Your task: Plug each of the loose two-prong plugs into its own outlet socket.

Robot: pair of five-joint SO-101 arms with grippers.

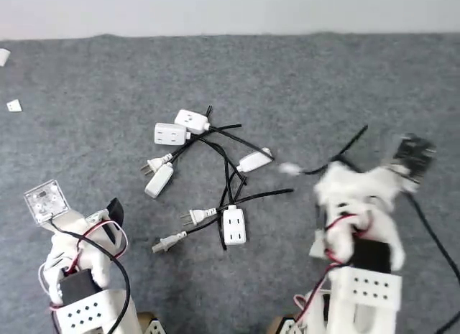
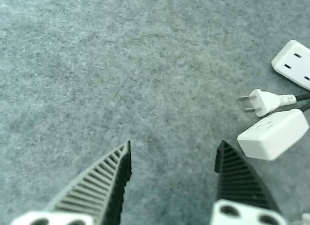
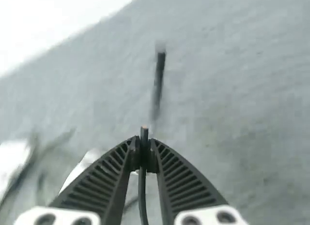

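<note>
Now we pinch a black cord (image 3: 158, 80) in our right gripper (image 3: 144, 155), jaws pressed together on it; its blurred white plug (image 1: 288, 169) trails toward the middle socket (image 1: 233, 226). Our left gripper (image 2: 172, 159), jaws spread, sits nearer another plug (image 2: 261, 101) and the block (image 2: 273, 134) just beside it.

grey carpet (image 1: 345, 82) below a pale wall (image 1: 230, 11)
a small white scrap (image 1: 14, 105) lies on the carpet near its left edge, a second white piece (image 1: 2, 57) just beyond it.

My left arm (image 1: 75, 280) and right arm (image 1: 359, 205) were white with red and black wires (image 1: 122, 269). My fingers (image 2: 109, 181) were black.
</note>
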